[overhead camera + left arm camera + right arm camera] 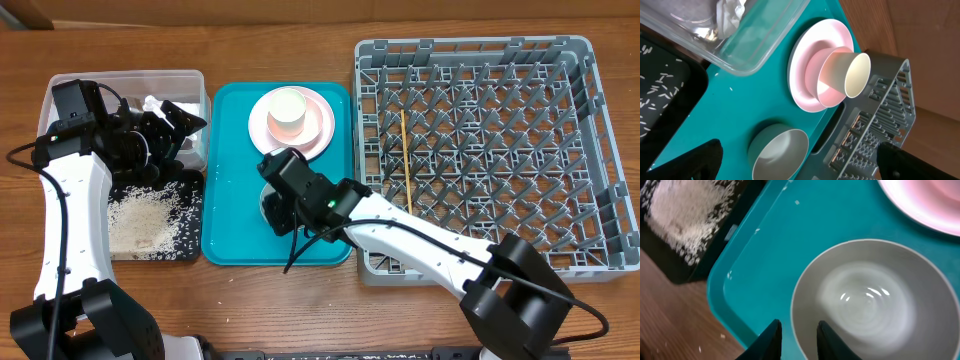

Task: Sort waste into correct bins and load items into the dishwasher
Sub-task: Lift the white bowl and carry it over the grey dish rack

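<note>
Wooden table [300,30], teal tray [785,245] on it. Right gripper [799,339]: fingers [771,341] slightly parted, straddling near rim of white bowl [875,300]; no pinch evident. Left gripper [800,162] spread wide, empty. Advice: seat deeper, then close squarely on the wall. Bowl upright, mouth up; round, no long axis. Sits at tray's robot-side end.
</note>
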Controlling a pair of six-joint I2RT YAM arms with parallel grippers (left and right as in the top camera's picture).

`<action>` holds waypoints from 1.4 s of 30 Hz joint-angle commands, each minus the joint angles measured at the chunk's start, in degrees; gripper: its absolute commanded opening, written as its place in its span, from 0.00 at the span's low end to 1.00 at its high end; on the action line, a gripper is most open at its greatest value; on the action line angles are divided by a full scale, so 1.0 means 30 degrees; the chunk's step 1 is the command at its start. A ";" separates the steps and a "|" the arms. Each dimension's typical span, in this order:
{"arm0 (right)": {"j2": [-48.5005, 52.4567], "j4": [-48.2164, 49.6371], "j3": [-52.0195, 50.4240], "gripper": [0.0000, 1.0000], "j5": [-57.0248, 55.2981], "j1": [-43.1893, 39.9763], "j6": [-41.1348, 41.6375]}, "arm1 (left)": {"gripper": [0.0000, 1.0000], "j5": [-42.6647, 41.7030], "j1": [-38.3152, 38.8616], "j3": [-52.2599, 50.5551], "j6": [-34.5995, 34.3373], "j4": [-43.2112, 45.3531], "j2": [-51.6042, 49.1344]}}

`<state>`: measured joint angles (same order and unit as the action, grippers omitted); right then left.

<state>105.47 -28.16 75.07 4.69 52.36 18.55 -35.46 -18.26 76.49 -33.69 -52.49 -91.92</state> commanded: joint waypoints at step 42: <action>0.2047 -0.0816 0.0357 0.14 -0.0969 0.0976 -0.3198 | 1.00 0.0051 -0.0029 0.0321 0.0306 0.0022 0.0182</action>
<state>111.74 -30.87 75.07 2.33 55.18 9.04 -35.48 -18.26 76.47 -33.69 -52.49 -91.92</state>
